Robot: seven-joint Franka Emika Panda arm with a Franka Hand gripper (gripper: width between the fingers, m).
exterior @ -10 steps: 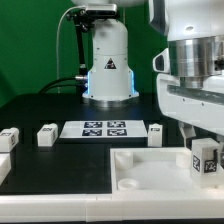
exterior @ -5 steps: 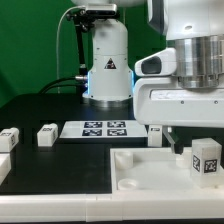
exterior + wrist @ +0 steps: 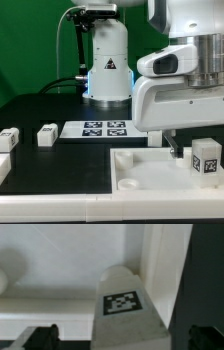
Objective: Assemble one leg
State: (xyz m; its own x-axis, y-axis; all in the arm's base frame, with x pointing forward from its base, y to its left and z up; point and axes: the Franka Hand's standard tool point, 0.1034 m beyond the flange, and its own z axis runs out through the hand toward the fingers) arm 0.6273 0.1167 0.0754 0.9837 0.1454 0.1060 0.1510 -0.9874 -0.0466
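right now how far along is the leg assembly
Done: one leg stands at a corner of the white tray piece; whether it is fully seated cannot be told. In hand: the fingers sit open on either side of it, not gripping. Left: likely grasping and fixing it. The other legs lie loose at the exterior view's left and just right of the marker board.

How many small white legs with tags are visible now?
At least 4: one leg at the exterior view's left edge, one left of the marker board, one just right of it, one on the tray. The arm may hide another.
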